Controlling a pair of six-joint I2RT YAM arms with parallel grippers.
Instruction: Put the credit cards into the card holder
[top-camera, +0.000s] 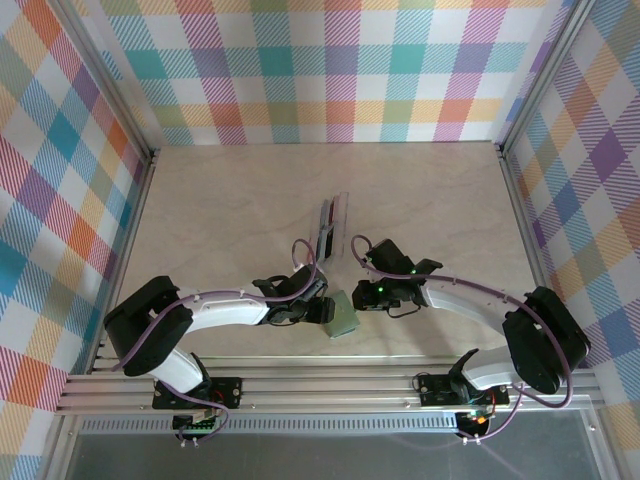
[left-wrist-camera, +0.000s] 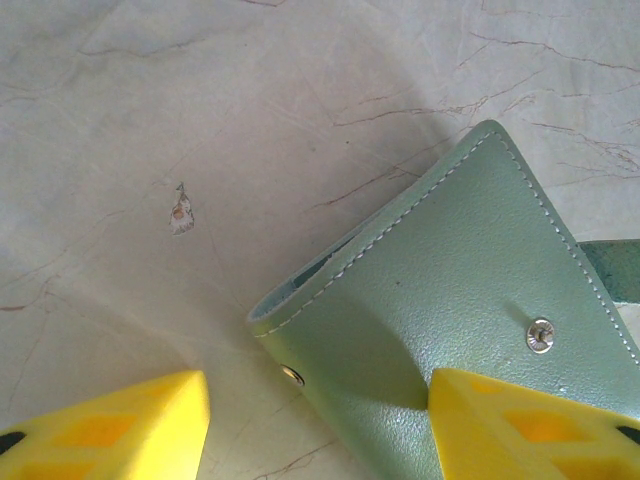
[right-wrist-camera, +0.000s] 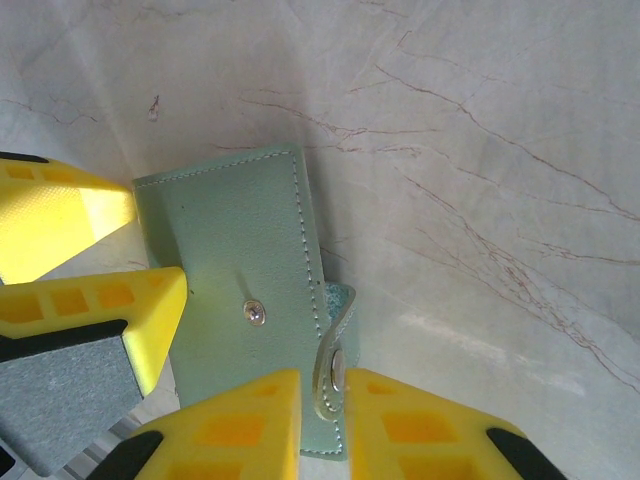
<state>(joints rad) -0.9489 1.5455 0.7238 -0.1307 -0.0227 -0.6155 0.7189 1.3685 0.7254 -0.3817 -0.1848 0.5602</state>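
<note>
I see plaid walls (top-camera: 340, 70) around the marbled table (top-camera: 430, 200). The green card holder (top-camera: 343, 315) lies flat between both grippers, its long axis running away from the arm bases. The right gripper (right-wrist-camera: 325, 385) is closing on its snap tab (right-wrist-camera: 330, 365). The left gripper (left-wrist-camera: 320, 385) stands apart, one finger over the holder's face.

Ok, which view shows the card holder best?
Right wrist: most of the card holder lies in frame, snap stud plain, strap tab between the jaws of the right gripper. Left wrist gives a close, cropped corner with stitching; top external, a small distant green patch.
</note>
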